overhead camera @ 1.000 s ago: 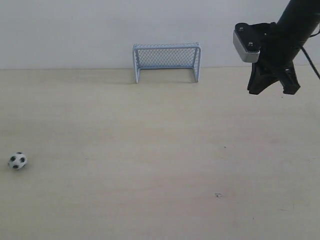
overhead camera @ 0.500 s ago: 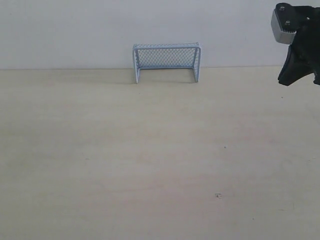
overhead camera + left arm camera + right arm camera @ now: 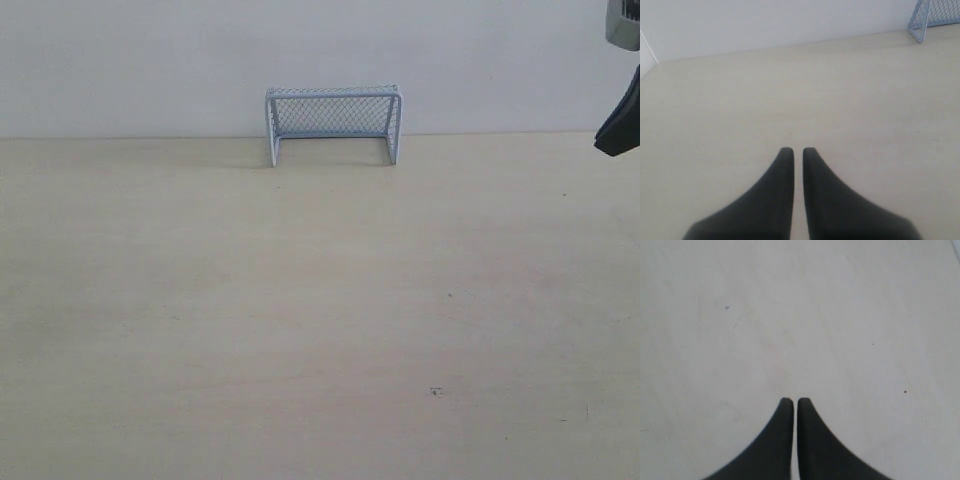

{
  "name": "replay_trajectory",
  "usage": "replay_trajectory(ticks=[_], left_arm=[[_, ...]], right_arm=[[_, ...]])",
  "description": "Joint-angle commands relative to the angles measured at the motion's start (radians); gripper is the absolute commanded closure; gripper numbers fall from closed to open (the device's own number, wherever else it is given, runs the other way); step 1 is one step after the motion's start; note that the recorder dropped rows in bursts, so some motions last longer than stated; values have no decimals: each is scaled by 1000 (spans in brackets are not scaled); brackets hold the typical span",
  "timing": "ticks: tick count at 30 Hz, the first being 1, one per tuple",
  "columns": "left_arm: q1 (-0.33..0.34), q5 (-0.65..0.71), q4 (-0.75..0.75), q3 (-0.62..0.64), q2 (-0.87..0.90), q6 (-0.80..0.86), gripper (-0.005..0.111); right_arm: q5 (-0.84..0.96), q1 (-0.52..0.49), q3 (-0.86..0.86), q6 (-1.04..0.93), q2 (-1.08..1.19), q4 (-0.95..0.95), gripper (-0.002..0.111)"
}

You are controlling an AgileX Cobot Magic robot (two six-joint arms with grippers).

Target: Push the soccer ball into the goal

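The pale blue-grey tubular mesh goal (image 3: 333, 122) stands against the white wall, its mouth facing the bare beige table (image 3: 300, 330); the soccer ball appears in no view. The black left gripper (image 3: 798, 150) and right gripper (image 3: 792, 400) hang well away from the goal. Each has its fingers pinched nearly together on nothing, probably to form a blunt pushing tip.

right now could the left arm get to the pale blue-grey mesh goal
Probably yes. The left gripper, jaws shut and empty, faces only bare beige table before the pale blue-grey mesh goal; nothing lies between. Whether the arm stretches that far can't be told.
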Motion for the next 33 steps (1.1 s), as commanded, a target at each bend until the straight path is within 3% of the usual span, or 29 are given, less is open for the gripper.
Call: replay_trajectory(ticks=[1, 13, 19, 33], left_arm=[[-8, -3, 0, -4, 5, -9, 100], [-8, -3, 0, -4, 5, -9, 100], [-8, -3, 0, -4, 5, -9, 100], [-8, -3, 0, -4, 5, -9, 100]], right_arm=[[-60, -8, 95, 12, -80, 25, 108], [-127, -8, 305, 26, -277, 145, 108], [-7, -8, 307, 50, -292, 149, 108], [-5, -8, 307, 51, -292, 151, 108]])
